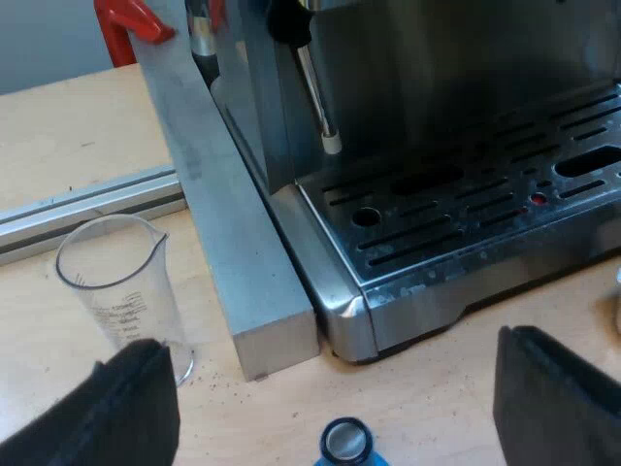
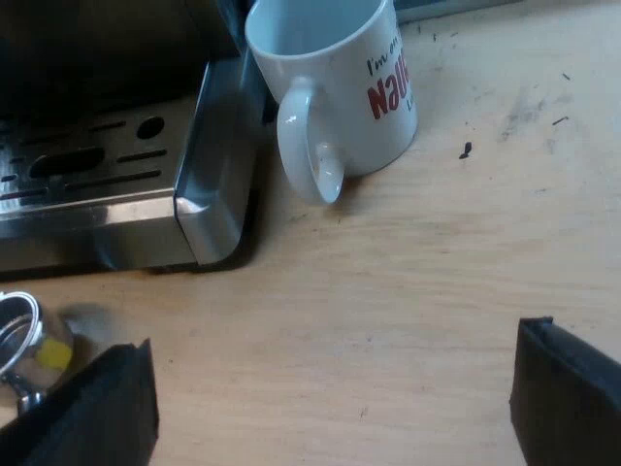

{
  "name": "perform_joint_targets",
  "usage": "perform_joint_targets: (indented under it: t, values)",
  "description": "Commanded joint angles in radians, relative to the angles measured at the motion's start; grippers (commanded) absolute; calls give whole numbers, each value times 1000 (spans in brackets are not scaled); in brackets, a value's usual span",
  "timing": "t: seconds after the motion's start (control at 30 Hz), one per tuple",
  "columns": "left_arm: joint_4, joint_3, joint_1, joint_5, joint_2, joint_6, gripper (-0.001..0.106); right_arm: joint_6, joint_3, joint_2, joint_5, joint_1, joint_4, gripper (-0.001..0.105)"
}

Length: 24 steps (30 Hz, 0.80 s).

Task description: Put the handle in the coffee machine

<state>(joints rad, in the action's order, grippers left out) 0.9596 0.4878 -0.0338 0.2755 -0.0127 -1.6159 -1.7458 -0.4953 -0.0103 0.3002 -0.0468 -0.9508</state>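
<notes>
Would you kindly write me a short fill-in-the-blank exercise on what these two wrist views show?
1. The white mug beside the espresso machine bears large lettering coloured ____.
2. The tamper close to the left gripper is ____ in colour.
3. The metal holder lies on the table by the right gripper, whose fingers stand ____.

Missing words: red; blue; open.

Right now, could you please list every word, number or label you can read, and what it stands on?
"I'm", dark letters, the rest unclear: on the mug.
"NAU", red letters, cut off by the curve: same mug.
Scale print on the measuring glass: too blurred to read.
No text on the espresso machine.
</notes>
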Motion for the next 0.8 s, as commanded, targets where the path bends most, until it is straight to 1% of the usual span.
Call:
perform_joint_targets:
  t: [0.03,0.1,0.13,0.23,0.27,0.3,0.33,0.4,0.47,0.53,0.57,0.63,0.7,0.77,0.8]
  values:
    - [22,46,-1,24,-107,28,69,1,-49,-15,-32,1,-18,75]
    - [33,73,-1,31,-83,28,69,1,-76,7,-38,1,-39,75]
    - [38,89,-3,46,-66,28,69,1,-96,21,-38,1,-59,75]
    - [44,111,-8,67,-44,28,69,-6,-128,49,-38,1,-92,75]
    - [47,117,-8,76,-33,28,69,-17,-154,74,-34,1,-117,75]
    - [50,123,-10,79,-26,28,69,-48,-178,99,-34,1,-141,75]
    - [76,159,-20,122,25,28,69,-76,-193,117,-34,1,-158,75]
    - [93,184,-30,150,73,28,69,-115,-224,156,-30,1,-195,75]
    - [93,197,-30,170,102,40,69,-118,-253,189,-27,14,-224,75]
    - [104,213,-30,186,143,84,69,-118,-290,237,-27,42,-265,75]
    - [106,216,-30,190,149,89,69,-118,-296,246,-27,51,-272,75]
    - [139,236,-30,224,186,158,69,-121,-330,295,-27,87,-319,75]
    - [159,252,-30,246,211,195,69,-121,-353,332,-27,113,-354,75]
    - [175,264,-30,267,240,211,69,-123,-370,365,-27,140,-383,75]
    - [182,268,-30,282,252,216,69,-138,-381,388,-27,162,-409,75]
